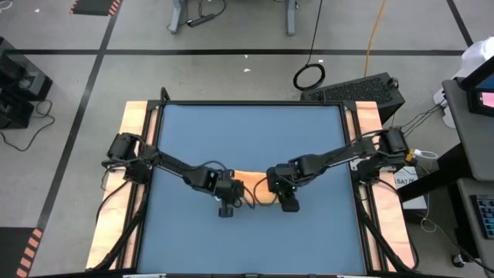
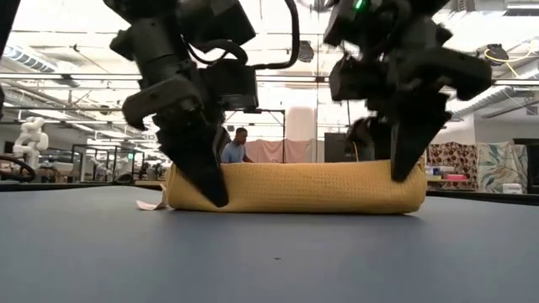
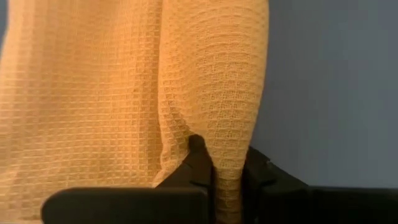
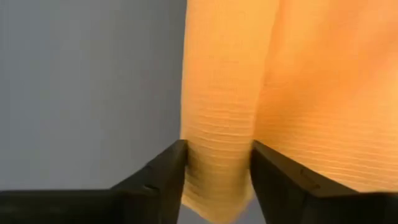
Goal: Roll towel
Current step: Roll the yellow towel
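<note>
Towel (image 2: 299,187): orange-yellow waffle cloth, rolled into low log, lying mid-worktop (image 1: 231,139); small white tag (image 2: 150,204) at one end. Left gripper (image 3: 227,186): at tag end of towel, fingers pinched on fold. Right gripper (image 4: 219,180): at opposite end, fingers straddling towel edge, touching cloth.

Orange-yellow waffle-weave towel (image 2: 303,187) lies as low horizontal roll on blue-grey table top (image 2: 269,252), mid-picture. Small white tag (image 2: 150,204) pokes out at roll's left end, flat on table. Left gripper (image 2: 206,181), dark, comes from above, fingers down against roll's left end near table. Right gripper (image 2: 410,156), dark, green light on top, comes from above, finger tips at roll's right end. Behind table: room with ceiling lights, seated person in blue top (image 2: 236,147), patterned fabric panels far right.
</note>
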Available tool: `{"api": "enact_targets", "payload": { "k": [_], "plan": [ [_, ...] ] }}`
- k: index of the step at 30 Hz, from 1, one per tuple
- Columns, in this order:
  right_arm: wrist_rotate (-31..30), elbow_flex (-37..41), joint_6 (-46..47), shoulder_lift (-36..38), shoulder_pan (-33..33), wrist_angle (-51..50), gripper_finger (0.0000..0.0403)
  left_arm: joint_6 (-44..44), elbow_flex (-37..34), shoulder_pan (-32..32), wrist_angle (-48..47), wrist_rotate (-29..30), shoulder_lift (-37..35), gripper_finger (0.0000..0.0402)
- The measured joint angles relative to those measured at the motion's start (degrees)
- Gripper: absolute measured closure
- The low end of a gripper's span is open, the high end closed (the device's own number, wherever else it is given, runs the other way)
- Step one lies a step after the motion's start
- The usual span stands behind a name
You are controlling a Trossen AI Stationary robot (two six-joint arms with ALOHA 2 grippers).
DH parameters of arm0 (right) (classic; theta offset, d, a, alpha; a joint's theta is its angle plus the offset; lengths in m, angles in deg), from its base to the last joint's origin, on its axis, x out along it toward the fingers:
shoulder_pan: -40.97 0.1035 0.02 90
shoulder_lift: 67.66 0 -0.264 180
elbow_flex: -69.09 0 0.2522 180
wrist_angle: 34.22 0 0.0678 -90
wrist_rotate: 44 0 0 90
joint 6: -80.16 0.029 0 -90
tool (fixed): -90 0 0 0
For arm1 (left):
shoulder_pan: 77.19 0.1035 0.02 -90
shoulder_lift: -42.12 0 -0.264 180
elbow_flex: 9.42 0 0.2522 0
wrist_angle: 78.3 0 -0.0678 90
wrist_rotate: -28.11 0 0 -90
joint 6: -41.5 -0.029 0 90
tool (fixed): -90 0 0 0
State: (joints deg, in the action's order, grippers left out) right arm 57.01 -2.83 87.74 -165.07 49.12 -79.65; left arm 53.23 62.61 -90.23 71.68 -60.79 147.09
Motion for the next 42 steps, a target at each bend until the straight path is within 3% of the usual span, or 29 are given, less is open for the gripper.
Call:
{"api": "enact_targets", "payload": {
  "k": [5,8,13,19,32,42],
  "plan": [
    [-10.24,-0.13,1.61,5.66,5.40,0.23,0.0206,3.32,-0.13,3.03,-0.49,-6.12,-1.14,0.0372],
    [-19.34,-0.19,6.49,6.39,11.02,0.75,0.0197,4.43,-0.17,3.96,-1.49,-8.36,-1.44,0.0372],
    [-32.94,-0.19,12.90,3.20,19.11,1.84,0.0195,7.13,-0.17,5.48,-1.24,-12.68,-1.44,0.0372],
    [-42.39,-0.19,10.90,-1.24,21.99,4.26,0.0195,9.00,-0.17,7.11,-1.17,-16.62,-1.44,0.0372],
    [-42.27,-0.21,9.37,-5.70,19.16,5.23,0.0192,9.08,-1.00,7.02,-0.04,-16.04,-1.45,0.0372],
    [-41.45,-0.30,5.96,-6.48,16.95,7.44,0.0130,10.32,-4.22,7.02,4.79,-16.08,-1.70,0.0373]
  ]
}}
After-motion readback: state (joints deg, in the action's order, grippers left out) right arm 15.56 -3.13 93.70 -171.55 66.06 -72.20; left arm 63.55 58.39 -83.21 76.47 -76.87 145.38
